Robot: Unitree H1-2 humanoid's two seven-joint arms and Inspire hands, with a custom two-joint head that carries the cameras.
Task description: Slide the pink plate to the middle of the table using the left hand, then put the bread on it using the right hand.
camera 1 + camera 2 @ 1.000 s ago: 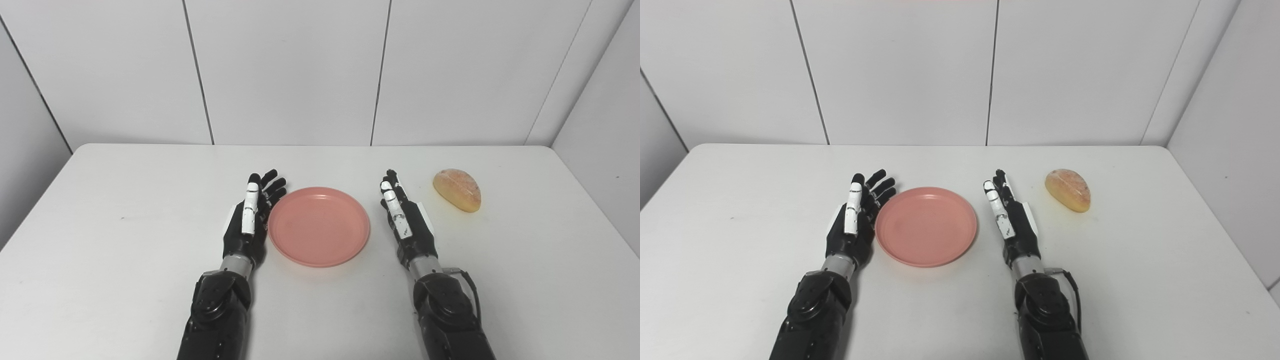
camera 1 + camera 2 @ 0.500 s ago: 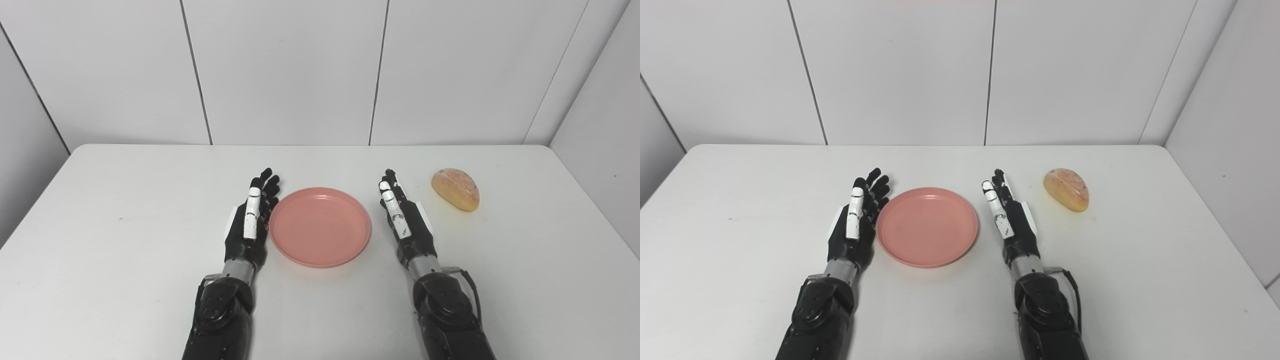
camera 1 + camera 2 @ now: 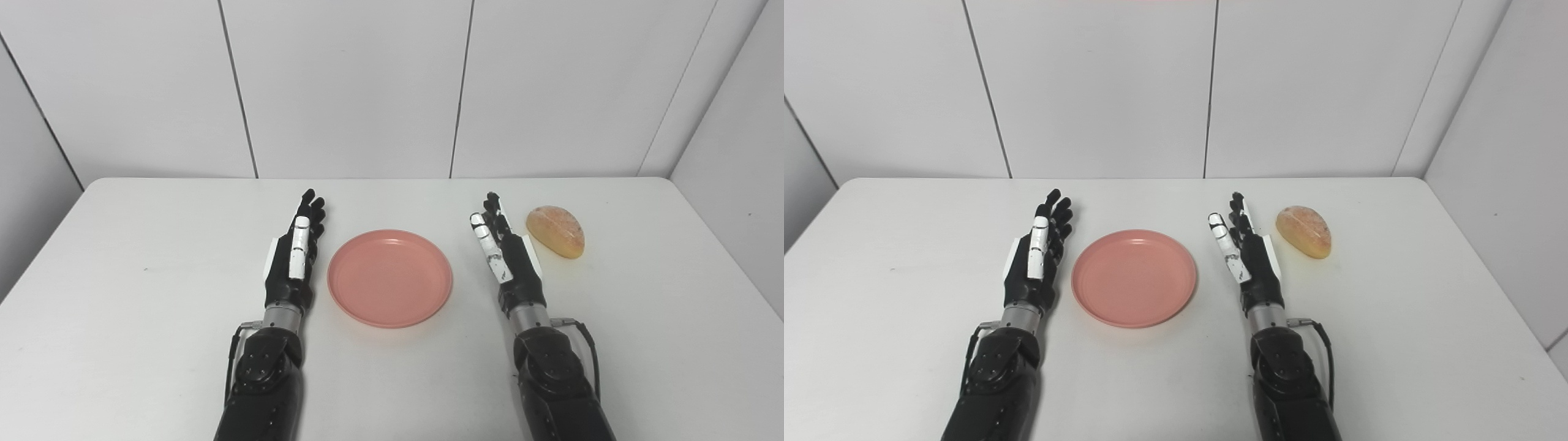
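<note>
A round pink plate (image 3: 389, 278) lies flat near the middle of the white table (image 3: 122, 245). My left hand (image 3: 293, 257) is open and empty, edge-on just left of the plate with a small gap to its rim. My right hand (image 3: 507, 257) is open and empty, between the plate and the bread. The golden bread roll (image 3: 555, 230) lies on the table just right of my right hand's fingertips, apart from them. The same layout shows in the right eye view: plate (image 3: 1134, 277), left hand (image 3: 1034, 257), right hand (image 3: 1251, 260), bread (image 3: 1303, 231).
White panelled walls (image 3: 355, 86) close off the back and the right side of the table. The table's back edge runs just beyond the hands. Nothing else stands on the table.
My left hand has drawn away from the plate's rim, to the left and farther back, its fingers straightened. My right hand has moved forward and right, closer to the bread. The plate and bread stay put.
</note>
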